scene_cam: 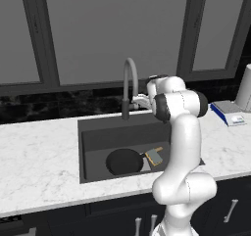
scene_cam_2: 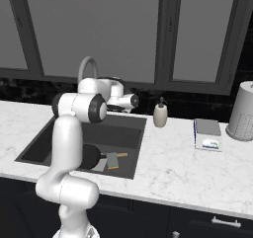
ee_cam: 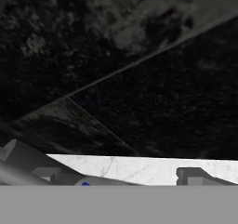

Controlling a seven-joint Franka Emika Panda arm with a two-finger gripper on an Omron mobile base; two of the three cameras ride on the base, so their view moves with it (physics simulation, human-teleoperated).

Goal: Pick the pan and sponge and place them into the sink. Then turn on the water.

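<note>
The black pan point(scene_cam: 124, 161) lies on the floor of the dark sink point(scene_cam: 98, 132), its wooden handle pointing right. On that handle rests the grey-green and yellow sponge point(scene_cam: 155, 155), above a light grey plate point(scene_cam: 145, 165). Pan point(scene_cam_2: 90, 156) and sponge point(scene_cam_2: 112, 159) also appear from the right, low in the sink point(scene_cam_2: 39, 148). My gripper point(scene_cam: 140, 101) is up beside the base of the gooseneck tap point(scene_cam: 128, 81), pointing at the back wall and holding nothing. In the hand view a grey tap lever point(ee_cam: 42, 172) with a blue dot lies at lower left, and one fingertip point(ee_cam: 190, 175) at lower right.
A beige soap dispenser point(scene_cam_2: 160, 114) stands right of the sink. Further right sit a small blue-edged scale point(scene_cam_2: 207, 134) and a grey canister point(scene_cam_2: 242, 112). White marble counter point(scene_cam: 39, 152) surrounds the basin, with a dark backsplash point(ee_cam: 139, 79) and windows behind.
</note>
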